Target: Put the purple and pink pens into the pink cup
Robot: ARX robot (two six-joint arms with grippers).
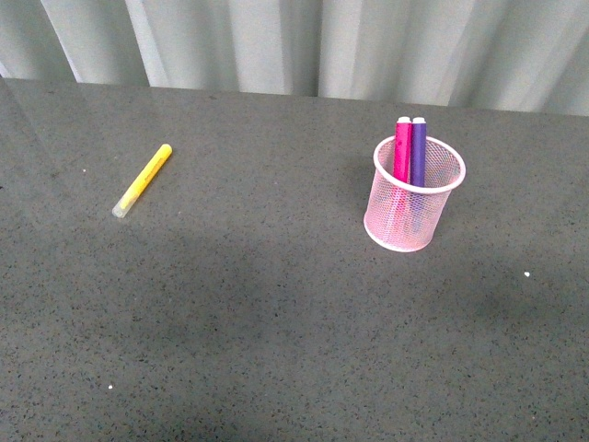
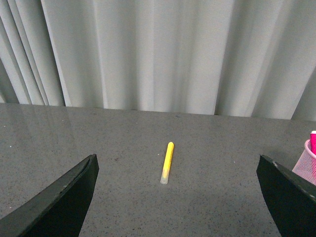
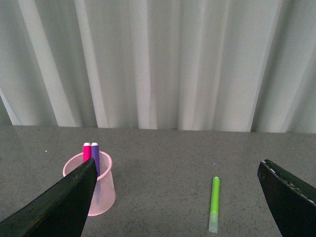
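The pink cup (image 1: 416, 198) stands upright on the dark table, right of centre. The pink pen (image 1: 403, 147) and the purple pen (image 1: 419, 150) stand side by side inside it, tops above the rim. The cup (image 3: 101, 190) with the pink pen (image 3: 87, 152) and the purple pen (image 3: 95, 158) also shows in the right wrist view, and its edge (image 2: 307, 167) in the left wrist view. Neither arm shows in the front view. My left gripper (image 2: 177, 197) is open and empty. My right gripper (image 3: 177, 202) is open and empty, away from the cup.
A yellow marker (image 1: 144, 180) with a clear cap lies on the table at the left; it also shows in the left wrist view (image 2: 167, 162). A green marker (image 3: 214, 204) lies on the table in the right wrist view. Grey curtains hang behind the table's far edge.
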